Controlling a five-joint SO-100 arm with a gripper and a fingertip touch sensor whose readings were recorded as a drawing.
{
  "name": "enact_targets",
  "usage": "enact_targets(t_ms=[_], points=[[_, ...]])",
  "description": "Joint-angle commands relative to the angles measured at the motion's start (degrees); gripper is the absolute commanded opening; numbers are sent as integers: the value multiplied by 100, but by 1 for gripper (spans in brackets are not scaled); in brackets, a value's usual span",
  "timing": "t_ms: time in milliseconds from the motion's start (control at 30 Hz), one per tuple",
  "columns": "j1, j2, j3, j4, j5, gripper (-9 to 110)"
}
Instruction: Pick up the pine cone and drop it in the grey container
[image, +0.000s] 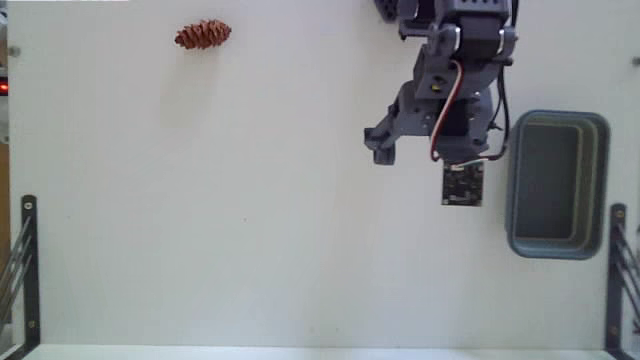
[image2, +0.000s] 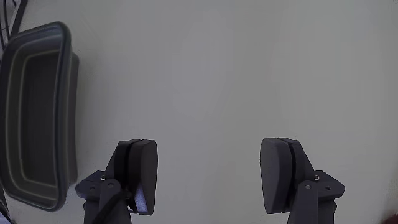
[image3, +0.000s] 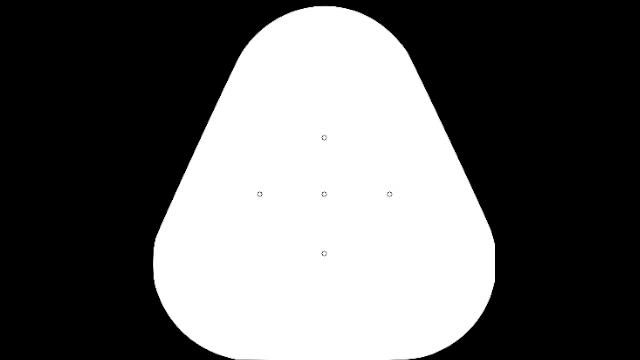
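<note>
Nearest the wrist camera: dark grey two-finger gripper (image2: 208, 171), jaws spread wide, holding nothing, bare white table (image2: 236, 68) between them. Small reddish-brown oval pine cone (image: 203, 35), rough-scaled, lying far upper left in fixed view, well apart from arm. Blue-grey rounded-rectangular plastic container (image: 557, 184), thick-rimmed, at right; cut off at left edge in wrist view.

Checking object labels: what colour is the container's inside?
Darker grey than its blue-grey rim; the grey container shows best in the fixed view.

no readable text (or labels) anywhere
</note>
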Motion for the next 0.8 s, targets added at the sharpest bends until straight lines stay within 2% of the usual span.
enact_targets(t_ms=[0, 767], points=[[410, 219, 30, -4, 26, 110], [2527, 219, 30, -4, 26, 110]])
